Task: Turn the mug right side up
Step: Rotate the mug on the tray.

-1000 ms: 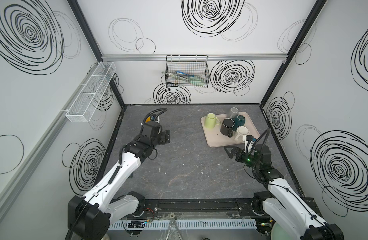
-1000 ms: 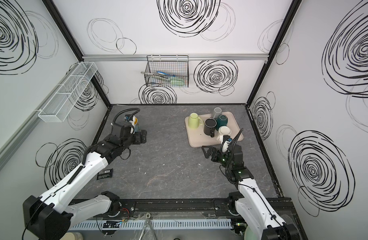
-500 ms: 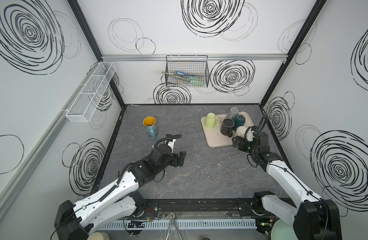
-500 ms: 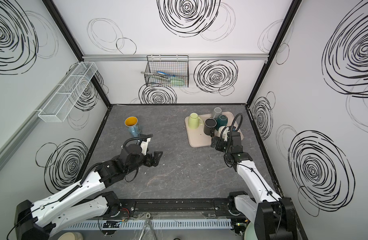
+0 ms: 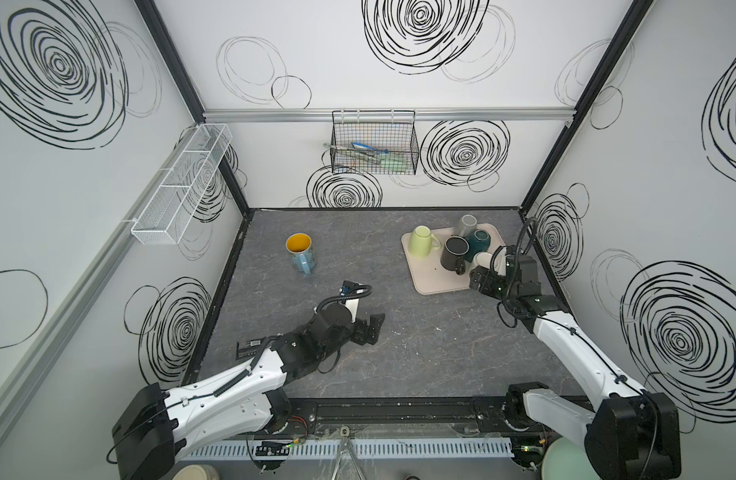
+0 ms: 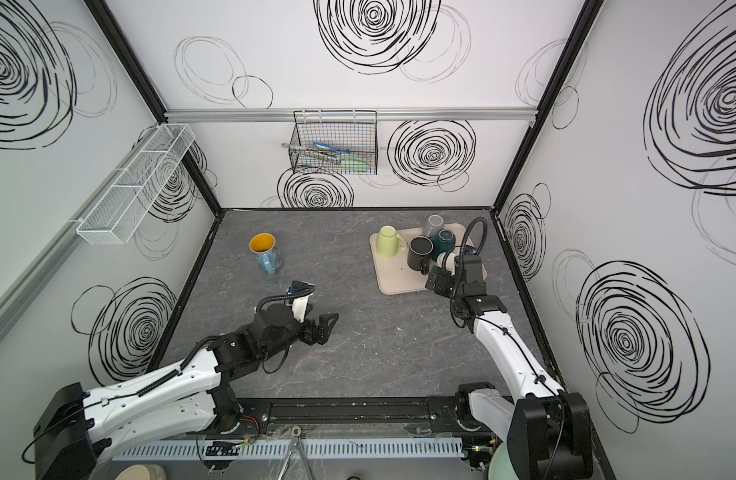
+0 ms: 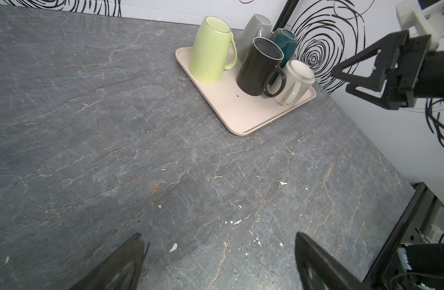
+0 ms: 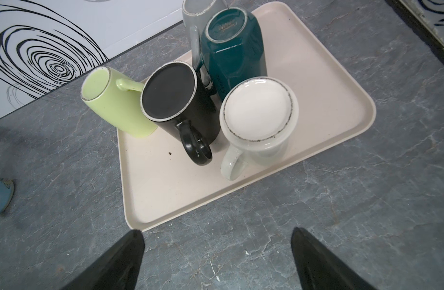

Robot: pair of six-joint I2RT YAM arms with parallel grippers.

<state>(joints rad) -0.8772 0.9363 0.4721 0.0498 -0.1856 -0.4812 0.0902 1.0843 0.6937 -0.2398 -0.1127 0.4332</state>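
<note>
Several mugs stand upside down on the beige tray (image 5: 434, 283) at the back right: green (image 8: 110, 108), black (image 8: 175, 100), white (image 8: 259, 113), teal (image 8: 231, 47) and grey (image 8: 198, 10). A blue mug (image 5: 300, 254) with a yellow inside stands upright on the table at the back left, in both top views. My right gripper (image 5: 478, 281) hovers open just in front of the white mug (image 5: 482, 259), at the tray's near right corner, holding nothing. My left gripper (image 5: 373, 329) is open and empty, low over the middle of the table, far from every mug.
A black wire basket (image 5: 374, 153) with utensils hangs on the back wall. A white mesh shelf (image 5: 183, 187) is fixed to the left wall. A small black card (image 5: 249, 347) lies near the left edge. The right wall stands close to the right of the tray.
My left arm has left the blue mug standing upright at the back left and pulled back to the table's middle. My right arm has moved only a little, at the tray's front edge.
</note>
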